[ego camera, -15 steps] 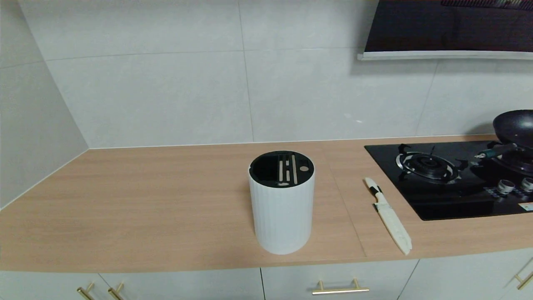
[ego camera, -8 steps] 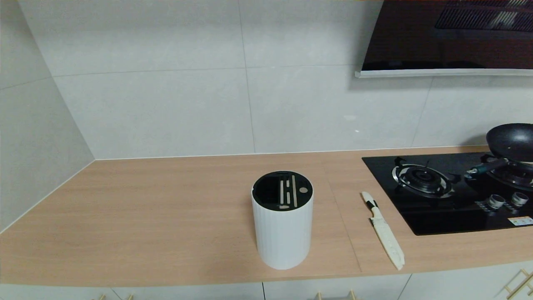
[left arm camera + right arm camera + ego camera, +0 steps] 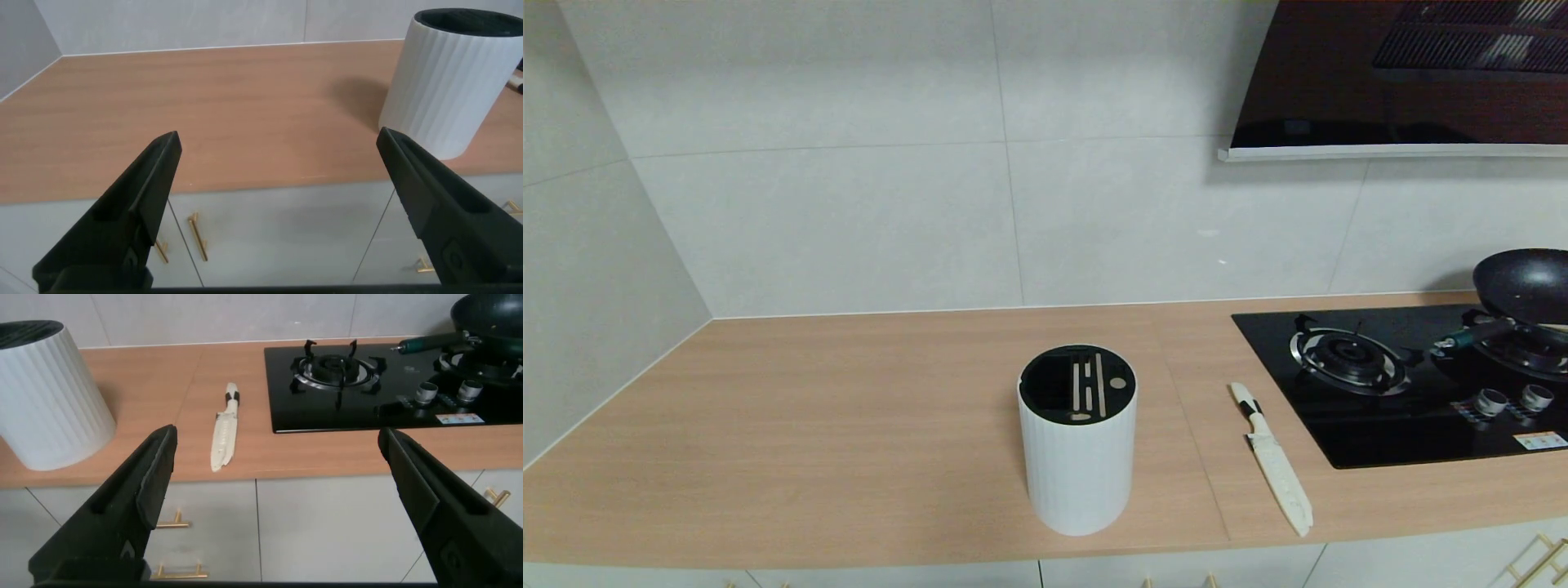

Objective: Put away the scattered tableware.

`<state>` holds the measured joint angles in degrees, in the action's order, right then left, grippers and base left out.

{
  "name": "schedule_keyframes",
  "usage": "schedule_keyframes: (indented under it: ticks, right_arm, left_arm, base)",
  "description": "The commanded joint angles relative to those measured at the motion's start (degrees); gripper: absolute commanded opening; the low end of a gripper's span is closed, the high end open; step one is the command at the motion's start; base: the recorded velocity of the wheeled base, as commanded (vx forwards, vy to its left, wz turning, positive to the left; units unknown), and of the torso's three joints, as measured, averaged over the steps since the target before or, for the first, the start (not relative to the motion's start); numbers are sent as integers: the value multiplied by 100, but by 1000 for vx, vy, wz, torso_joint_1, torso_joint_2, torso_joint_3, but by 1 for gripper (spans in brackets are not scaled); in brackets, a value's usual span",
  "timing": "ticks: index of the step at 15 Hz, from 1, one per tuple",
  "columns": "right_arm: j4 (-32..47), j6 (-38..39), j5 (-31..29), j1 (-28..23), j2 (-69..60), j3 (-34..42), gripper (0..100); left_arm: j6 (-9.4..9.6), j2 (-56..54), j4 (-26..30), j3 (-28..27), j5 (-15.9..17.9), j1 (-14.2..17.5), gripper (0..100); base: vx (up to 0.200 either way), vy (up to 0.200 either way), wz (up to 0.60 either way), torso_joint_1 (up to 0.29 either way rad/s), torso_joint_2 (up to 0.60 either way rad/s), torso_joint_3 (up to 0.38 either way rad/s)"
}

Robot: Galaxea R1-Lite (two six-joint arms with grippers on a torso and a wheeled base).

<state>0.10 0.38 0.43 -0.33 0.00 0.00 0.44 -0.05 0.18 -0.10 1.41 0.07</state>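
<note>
The knife (image 3: 1272,461) lies on the desk (image 3: 849,425) between the knife holder (image 3: 1078,441) and gas hob (image 3: 1380,416), handle away from the robot. The right end effector (image 3: 276,482), wide open and empty, sits nearer, knife ahead.

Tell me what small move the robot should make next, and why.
Probably advance the right gripper toward the knife: it lies flat on the counter, right of the slotted holder, ungrasped, and that gripper is open, facing it.

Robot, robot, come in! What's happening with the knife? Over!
Left tool open, right tool open, both empty. Knife flat on counter, between holder and stove. Nothing blocking it.
</note>
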Motion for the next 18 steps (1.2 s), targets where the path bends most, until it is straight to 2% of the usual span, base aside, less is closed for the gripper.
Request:
schedule_keyframes:
  ticks: [1, 4, 5, 8, 11, 13, 15, 18]
  right_arm:
    - [-1, -3, 1, -2, 9, 0, 100]
    - [-62, 6, 1, -2, 9, -26, 100]
    - [-203, 85, 19, 15, 9, -378, 100]
    - [228, 191, 801, 147, 861, -1090, 100]
    - [219, 191, 1434, 217, 2997, -1714, 100]
    - [228, 217, 1460, 261, 4210, -2329, 100]
    - [140, 191, 1425, 525, 5467, -2874, 100]
    - [-722, 252, 1416, 894, 7137, -3287, 100]
  left_arm:
    - [0, 5, -1, 1, -1, 1, 100]
    - [0, 5, -1, 1, -1, 1, 100]
    - [0, 5, -1, 1, -1, 1, 100]
    - [0, 5, -1, 1, -1, 1, 100]
    - [0, 5, -1, 1, -1, 1, 100]
    - [0, 5, -1, 1, -1, 1, 100]
    - [0, 5, -1, 1, -1, 1, 100]
    - [0, 5, -1, 1, -1, 1, 100]
  base:
    - [0, 0, 0, 0, 0, 0]
    - [0, 0, 0, 0, 0, 0]
    - [0, 0, 0, 0, 0, 0]
    - [0, 0, 0, 0, 0, 0]
    - [0, 0, 0, 0, 0, 0]
    - [0, 0, 0, 0, 0, 0]
    - [0, 0, 0, 0, 0, 0]
    - [0, 0, 0, 0, 0, 0]
